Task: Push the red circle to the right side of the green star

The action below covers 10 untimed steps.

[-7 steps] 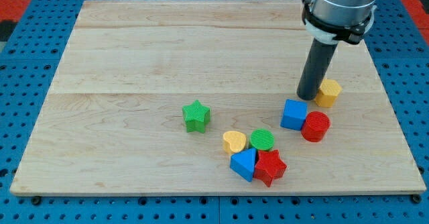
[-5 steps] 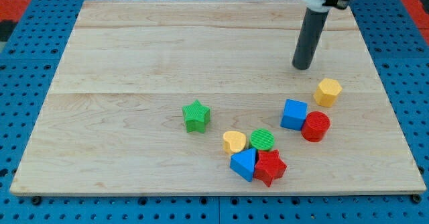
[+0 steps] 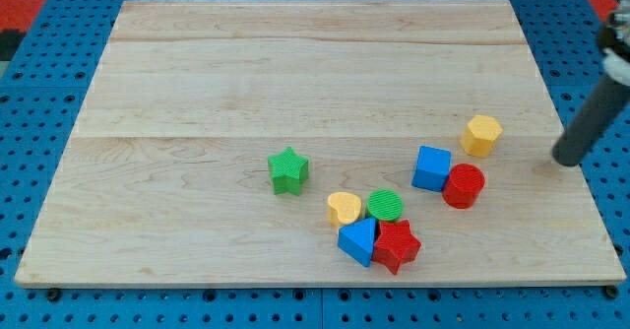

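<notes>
- The wooden board [image 3: 295, 73] carries all eight blocks, and none of them has shifted over the last moment; only my rod has moved.
- My tip [image 3: 567, 160] has swung from the board's upper middle-right, at about 10 to 11 o'clock of the yellow hexagon [image 3: 481, 134], out to the right edge, and now sits at roughly 3 o'clock of that hexagon and 2 o'clock of the red circle [image 3: 464, 185], apart from both.
- There are no jaws on this rig, only the rod, so nothing is gripped.
- The red circle lies well to the green star's [image 3: 287, 169] 3 to 4 o'clock, touching the blue cube [image 3: 432, 167] on its 10 o'clock side.
- A cluster sits between them, lower down: yellow heart [image 3: 344, 208], green circle [image 3: 385, 206], blue triangle [image 3: 358, 240], red star [image 3: 397, 245].
- My reading: the tip has come round behind the circle for a leftward push, though the cube stands in the way.
</notes>
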{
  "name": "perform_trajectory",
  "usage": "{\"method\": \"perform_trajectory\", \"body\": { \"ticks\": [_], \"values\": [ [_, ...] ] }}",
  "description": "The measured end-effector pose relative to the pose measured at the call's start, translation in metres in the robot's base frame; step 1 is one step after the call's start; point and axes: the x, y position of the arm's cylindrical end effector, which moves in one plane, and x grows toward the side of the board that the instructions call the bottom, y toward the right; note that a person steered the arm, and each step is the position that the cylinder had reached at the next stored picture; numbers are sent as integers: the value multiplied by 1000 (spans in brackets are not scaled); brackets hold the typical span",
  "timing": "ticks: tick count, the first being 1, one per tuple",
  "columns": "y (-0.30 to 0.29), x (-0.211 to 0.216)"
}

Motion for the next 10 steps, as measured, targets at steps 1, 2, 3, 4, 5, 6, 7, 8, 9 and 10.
{"method": "perform_trajectory", "body": {
  "ticks": [1, 2, 3, 4, 5, 6, 7, 8, 9, 10],
  "values": [
    [-35, 12],
    [-60, 15],
    [-91, 21],
    [-94, 33],
    [-109, 34],
    [-104, 48],
    [-98, 65],
    [-97, 70],
    [-101, 70],
    [-125, 70]
  ]
}}
